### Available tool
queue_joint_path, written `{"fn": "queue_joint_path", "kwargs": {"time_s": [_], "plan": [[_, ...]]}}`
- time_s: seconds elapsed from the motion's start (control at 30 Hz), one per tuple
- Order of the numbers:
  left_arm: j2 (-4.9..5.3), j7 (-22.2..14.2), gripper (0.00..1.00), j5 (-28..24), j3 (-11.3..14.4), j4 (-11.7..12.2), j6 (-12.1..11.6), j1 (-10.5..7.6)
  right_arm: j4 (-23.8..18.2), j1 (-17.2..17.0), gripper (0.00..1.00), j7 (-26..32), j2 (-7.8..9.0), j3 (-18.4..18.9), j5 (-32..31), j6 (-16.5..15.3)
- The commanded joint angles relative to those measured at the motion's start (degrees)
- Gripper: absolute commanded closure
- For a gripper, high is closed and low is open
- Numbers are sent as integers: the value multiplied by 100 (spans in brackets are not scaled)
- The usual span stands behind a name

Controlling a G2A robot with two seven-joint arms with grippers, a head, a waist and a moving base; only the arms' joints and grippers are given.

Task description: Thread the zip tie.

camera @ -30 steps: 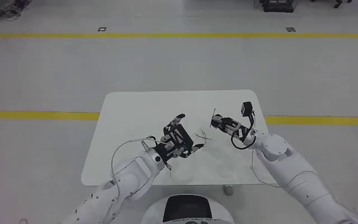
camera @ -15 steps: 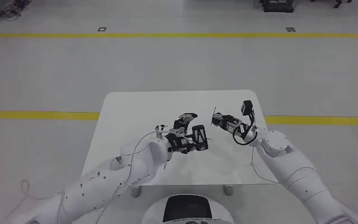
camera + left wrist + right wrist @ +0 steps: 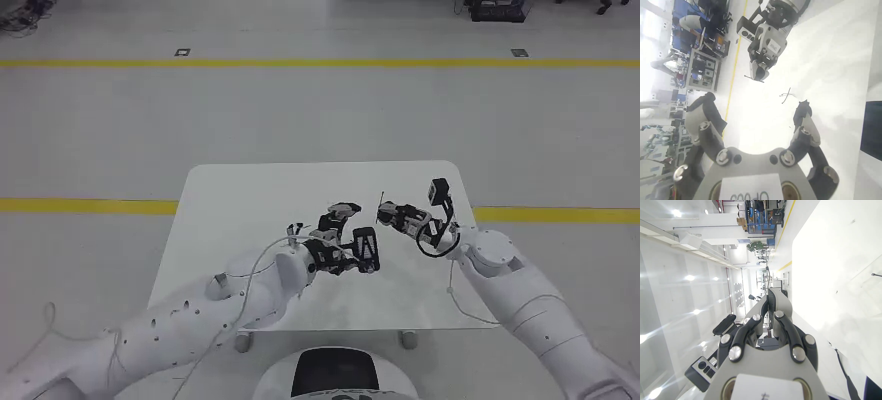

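Observation:
My right gripper (image 3: 384,213) hovers over the middle of the white table (image 3: 240,200), shut on a thin black zip tie (image 3: 381,203) that sticks out on both sides of its fingertips. The left wrist view shows the same gripper (image 3: 758,76) and its zip tie (image 3: 748,77) from the front. In its own wrist view the gripper (image 3: 770,295) is closed, with the tie (image 3: 768,275) standing out beyond it. My left gripper (image 3: 358,226) is open and empty, just left of the right one and facing it. Its fingers (image 3: 704,106) stand wide apart.
Two loose black zip ties (image 3: 787,95) lie crossed on the table between the grippers, near the tip of one left finger. Another tie end (image 3: 876,275) lies on the table farther off. Bare tabletop stretches to the left and back.
My left arm has swung right and turned, bringing its open gripper close to the right gripper and over the loose ties. The right gripper has hardly moved and still holds its tie.

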Motion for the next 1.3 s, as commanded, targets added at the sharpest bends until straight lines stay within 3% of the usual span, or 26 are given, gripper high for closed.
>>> {"fn": "queue_joint_path", "kwargs": {"time_s": [0.0,0.07,0.17,0.23,0.33,0.6,0.67,0.8,0.97,1.2,1.27], "plan": [[22,-229,0,0,123,-28,-269,-207,-27,-31,100,-47,-8,-14,-5,51],[42,-480,0,0,373,-105,-329,-471,-93,-63,100,-215,-31,-19,27,190],[67,-560,0,0,896,-31,-54,-827,-195,-122,100,-378,-85,-36,262,344],[76,-695,0,0,1348,9,119,-1188,-217,-152,100,-438,-126,-59,432,418],[52,-586,0,0,2008,198,603,-1636,-177,-159,100,-414,-195,-110,775,558],[52,-586,0,0,2008,198,603,-1636,-150,-146,100,-423,-214,-118,834,566],[53,-304,0,0,1939,267,785,-1628,-223,-172,100,-444,-231,-134,843,579],[74,138,0,0,2060,484,784,-1809,-265,-142,100,-355,-296,-212,928,673],[32,202,0,0,2060,727,724,-1828,-185,-96,100,-282,-369,-259,1066,727],[31,220,0,0,2058,726,723,-1824,-185,-96,100,-282,-369,-259,1066,727],[28,176,0,0,2060,753,727,-1902,-269,-147,100,-409,-380,-253,972,708]]}}
